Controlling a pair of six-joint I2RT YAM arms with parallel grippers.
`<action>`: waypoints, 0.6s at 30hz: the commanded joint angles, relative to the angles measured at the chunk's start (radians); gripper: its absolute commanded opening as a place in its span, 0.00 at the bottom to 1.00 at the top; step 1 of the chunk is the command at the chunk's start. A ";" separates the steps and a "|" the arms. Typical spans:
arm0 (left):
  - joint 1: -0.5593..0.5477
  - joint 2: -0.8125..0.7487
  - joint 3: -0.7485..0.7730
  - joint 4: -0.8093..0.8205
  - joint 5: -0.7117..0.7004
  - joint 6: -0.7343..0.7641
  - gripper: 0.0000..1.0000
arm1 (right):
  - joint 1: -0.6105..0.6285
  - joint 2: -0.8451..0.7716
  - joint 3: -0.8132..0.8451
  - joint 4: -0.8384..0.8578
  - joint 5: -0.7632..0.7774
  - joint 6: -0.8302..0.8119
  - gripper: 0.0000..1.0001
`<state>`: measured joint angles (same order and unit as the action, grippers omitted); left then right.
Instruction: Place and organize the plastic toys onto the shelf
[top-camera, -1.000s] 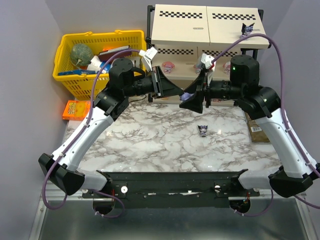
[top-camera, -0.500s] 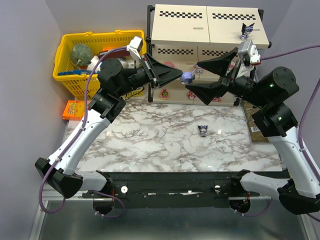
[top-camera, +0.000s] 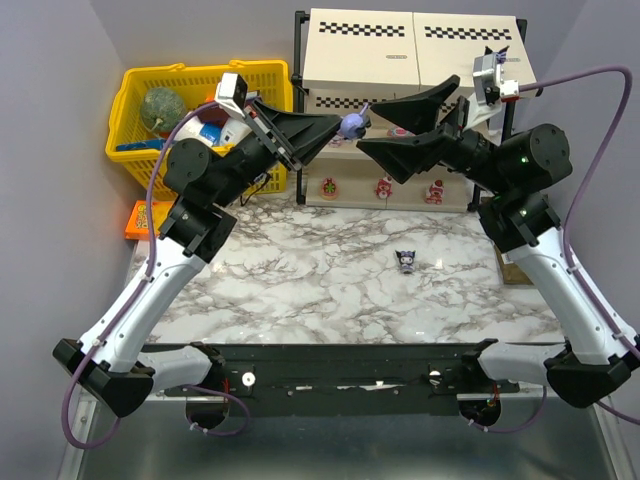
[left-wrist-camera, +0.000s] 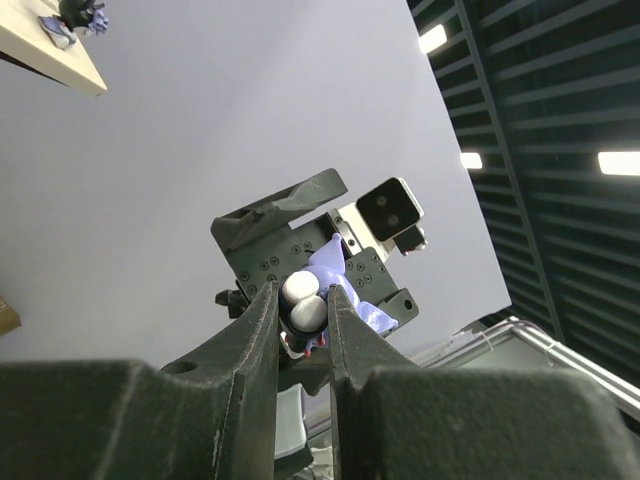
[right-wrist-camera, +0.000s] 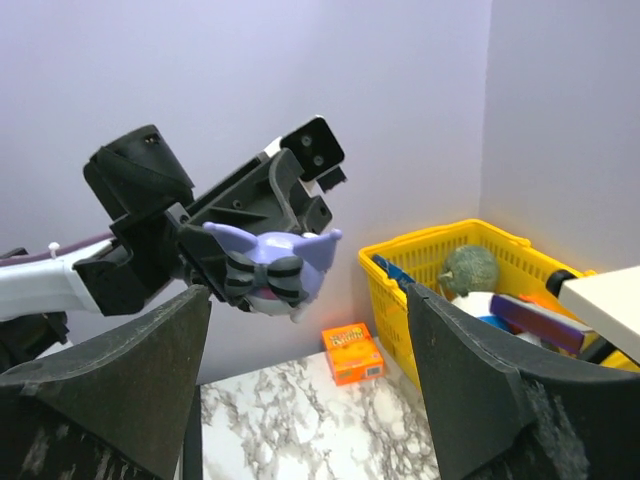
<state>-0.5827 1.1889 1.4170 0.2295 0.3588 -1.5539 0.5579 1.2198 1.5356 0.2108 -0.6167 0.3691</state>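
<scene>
From overhead I see my left gripper (top-camera: 336, 127) raised in front of the shelf (top-camera: 360, 52), its jaws pinched tight on a lilac-and-dark figurine (top-camera: 351, 124) that sticks out past the fingertips. My right gripper (top-camera: 368, 124) faces it from the other side with its jaws spread wide, the tips just beside the toy and not touching it. Another dark figurine (top-camera: 407, 260) stands alone on the marble table (top-camera: 300, 280), a third (top-camera: 497, 55) sits on the top board near the right corner, partly hidden by my right wrist, and three red-pink figurines (top-camera: 384, 186) line the lowest tier. The yellow basket (top-camera: 135, 100) is off to the left of the shelf. On the left wrist camera the left gripper (left-wrist-camera: 302, 293) is narrow, clamped around the lilac-and-dark figurine (left-wrist-camera: 322, 268), with the right gripper's open jaws straight behind it. On the right wrist camera my right gripper (right-wrist-camera: 308, 292) stands well open, and the lilac-and-dark figurine (right-wrist-camera: 270, 265) hangs in the gap between its fingers (right-wrist-camera: 110, 380), held by the left gripper (right-wrist-camera: 215, 262); the yellow basket (right-wrist-camera: 420, 290) and an orange box (right-wrist-camera: 350, 352) lie beyond.
</scene>
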 joint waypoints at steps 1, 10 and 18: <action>0.003 -0.009 -0.012 0.051 -0.060 -0.021 0.00 | 0.017 0.023 0.021 0.108 -0.064 0.053 0.86; 0.001 -0.003 -0.023 0.099 -0.069 -0.018 0.00 | 0.046 0.072 0.064 0.078 -0.041 0.050 0.79; 0.001 0.000 -0.038 0.103 -0.069 -0.020 0.00 | 0.054 0.115 0.115 0.061 -0.012 0.047 0.66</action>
<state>-0.5827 1.1923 1.3918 0.2905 0.3195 -1.5723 0.6033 1.3209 1.6073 0.2676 -0.6479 0.4187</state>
